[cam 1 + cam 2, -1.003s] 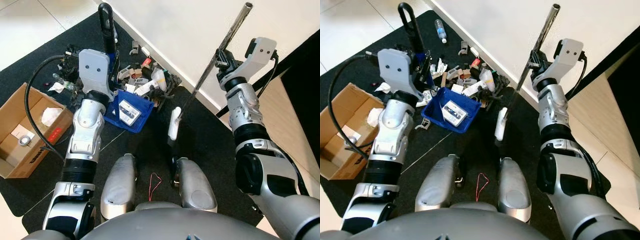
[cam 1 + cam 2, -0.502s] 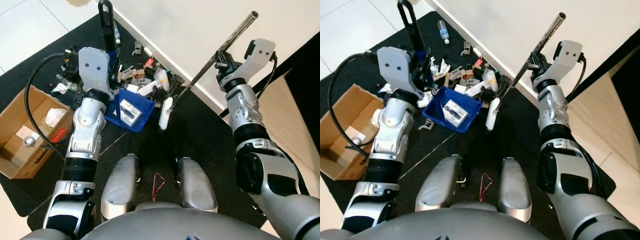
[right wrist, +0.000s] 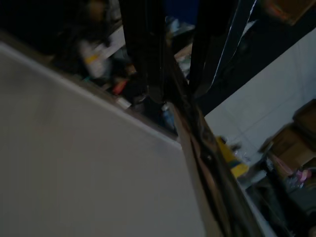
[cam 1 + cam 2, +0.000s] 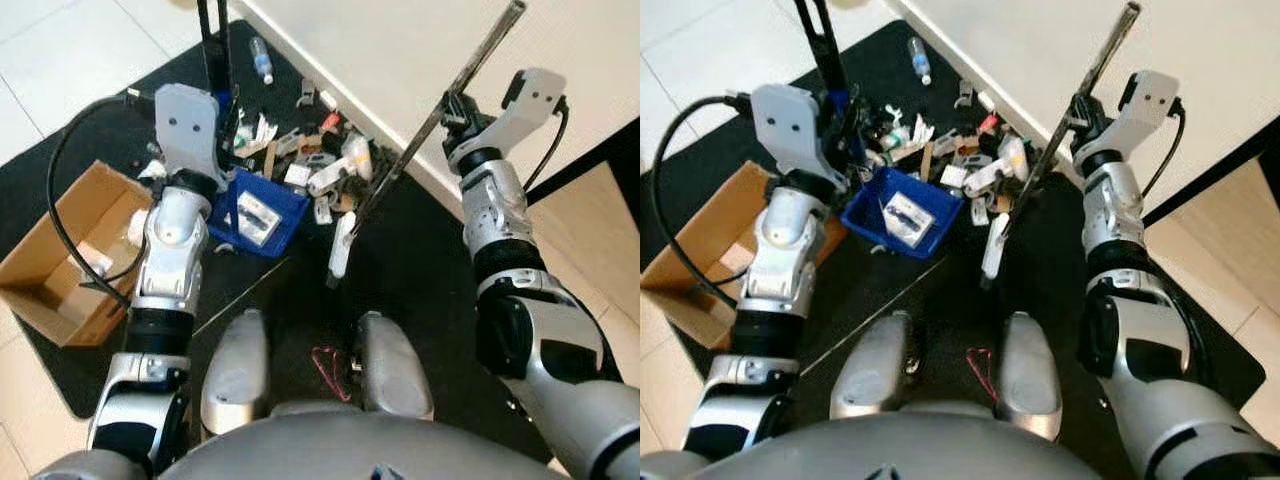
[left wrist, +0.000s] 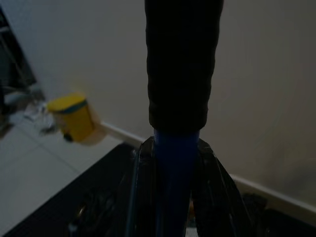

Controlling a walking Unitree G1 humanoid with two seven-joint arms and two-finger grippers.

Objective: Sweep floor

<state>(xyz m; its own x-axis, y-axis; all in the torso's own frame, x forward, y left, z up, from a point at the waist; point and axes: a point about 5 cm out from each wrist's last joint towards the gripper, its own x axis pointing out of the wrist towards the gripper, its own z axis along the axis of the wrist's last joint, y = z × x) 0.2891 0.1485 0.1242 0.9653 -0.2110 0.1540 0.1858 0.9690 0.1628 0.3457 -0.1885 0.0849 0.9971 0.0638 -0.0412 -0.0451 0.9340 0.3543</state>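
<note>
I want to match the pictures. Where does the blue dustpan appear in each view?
Left eye view: the blue dustpan lies on the black mat, left of centre, beside the left arm.
Right eye view: same pan, left of centre.
Left wrist view: its blue handle runs up the middle; the pan itself cannot be made out.
Right wrist view: too dark to tell.
Shared landmark: the cardboard box.

Broom pole (image 4: 470, 72): bare metal tube, brushed, with a dull sheen. Broom head (image 4: 341, 247): smooth white plastic. Dustpan (image 4: 258, 212): glossy blue plastic; its handle (image 5: 181, 59) carries a matt black, finely textured grip. Mat (image 4: 420, 270): black, rough and matt. Box (image 4: 70, 250): plain brown cardboard, matt. Floor tiles (image 4: 60, 60): pale and smooth with a faint gloss. Robot arm shells: satin silver, smooth
</note>
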